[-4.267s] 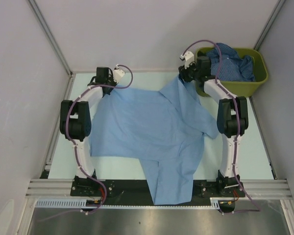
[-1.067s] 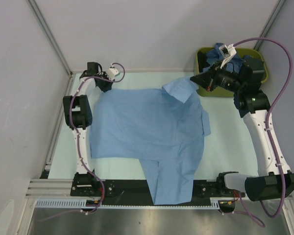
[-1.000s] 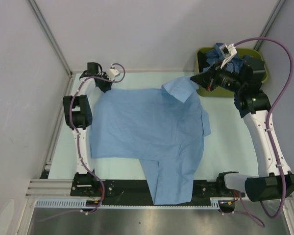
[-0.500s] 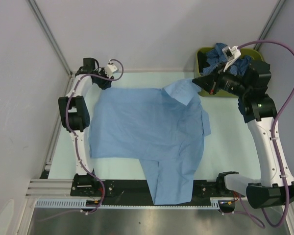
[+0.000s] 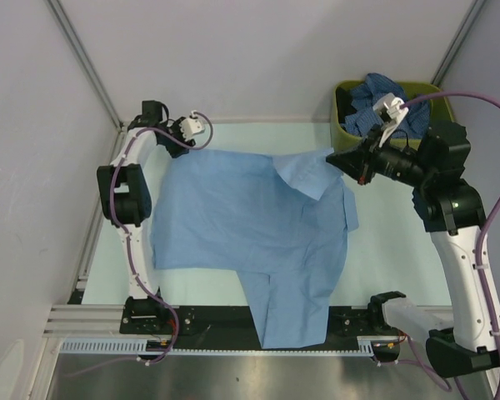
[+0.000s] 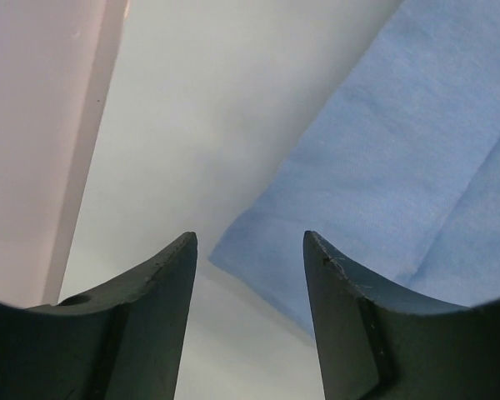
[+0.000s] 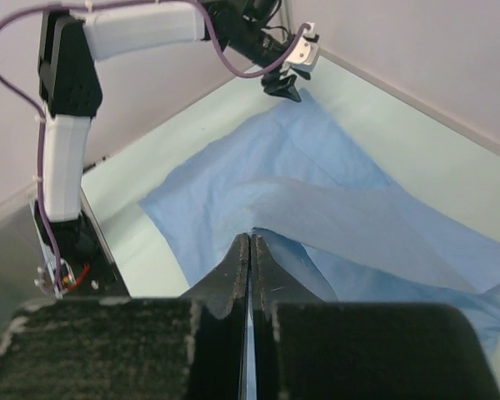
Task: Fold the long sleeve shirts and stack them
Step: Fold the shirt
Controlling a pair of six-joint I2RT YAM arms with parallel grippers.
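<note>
A plain light blue long sleeve shirt (image 5: 250, 212) lies spread flat on the table, one part hanging over the near edge. My right gripper (image 5: 340, 159) is shut on a fold of its sleeve (image 7: 333, 221) at the shirt's far right, holding it lifted over the body. In the right wrist view the jaws (image 7: 250, 237) are pressed together with cloth pinched at the tips. My left gripper (image 5: 202, 139) hovers open just past the shirt's far left corner (image 6: 262, 258), with nothing between its fingers (image 6: 171, 275). Darker patterned shirts (image 5: 382, 90) are heaped in the bin.
An olive-green bin (image 5: 340, 104) stands at the far right corner, right behind my right gripper. Grey walls close in the table on the left, far and right sides. Bare pale table (image 5: 400, 250) shows on both sides of the shirt.
My left gripper has opened, let go of the shirt's far left corner and drawn back slightly. My right gripper has carried the pinched sleeve nearer, over the shirt, away from the bin.
</note>
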